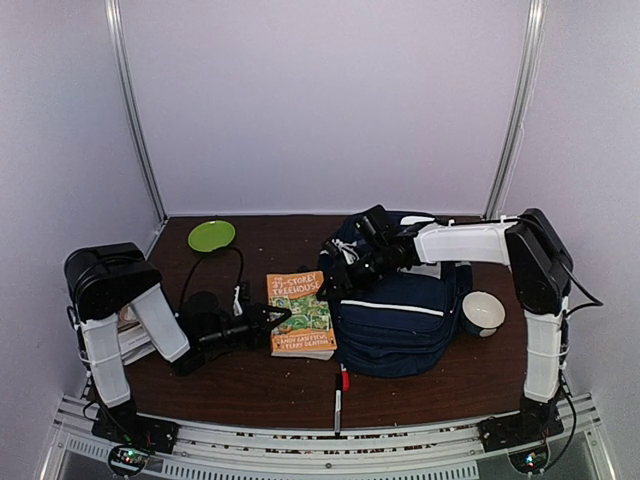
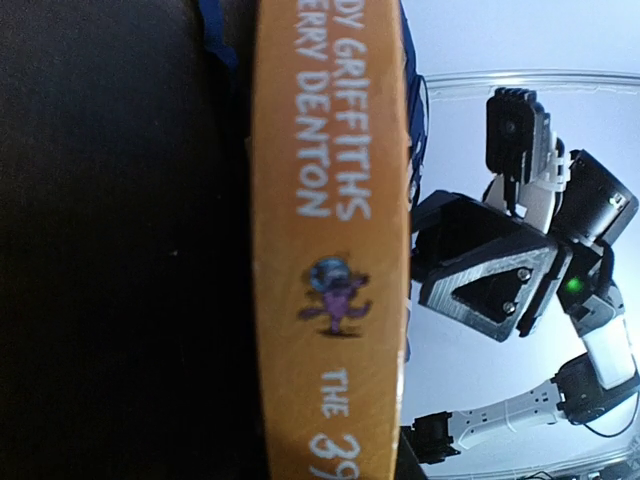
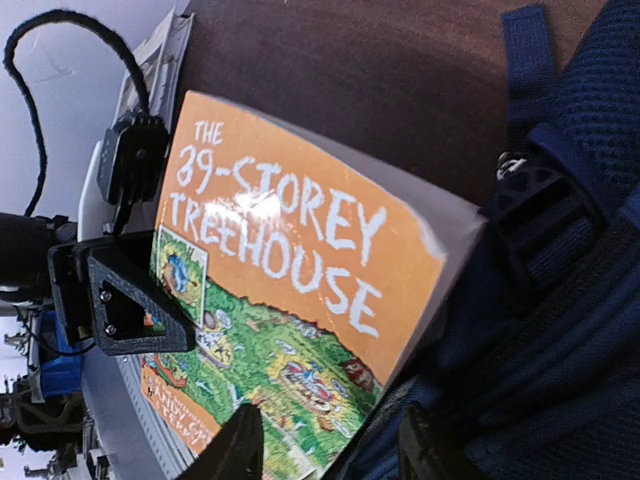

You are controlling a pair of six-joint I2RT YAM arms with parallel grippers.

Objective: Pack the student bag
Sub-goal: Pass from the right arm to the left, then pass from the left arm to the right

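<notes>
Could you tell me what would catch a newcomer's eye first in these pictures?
An orange book, The 39-Storey Treehouse, lies mid-table with the left hand at its left edge. Right of it sits the big navy student bag, the right arm stretched across its top. A bright green plate stands out at the back left.

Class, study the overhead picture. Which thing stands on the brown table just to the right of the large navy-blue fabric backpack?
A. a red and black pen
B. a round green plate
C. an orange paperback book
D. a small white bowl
D: the small white bowl stands close beside the right edge of the large navy-blue fabric backpack, and nothing else lies on that side.
</notes>
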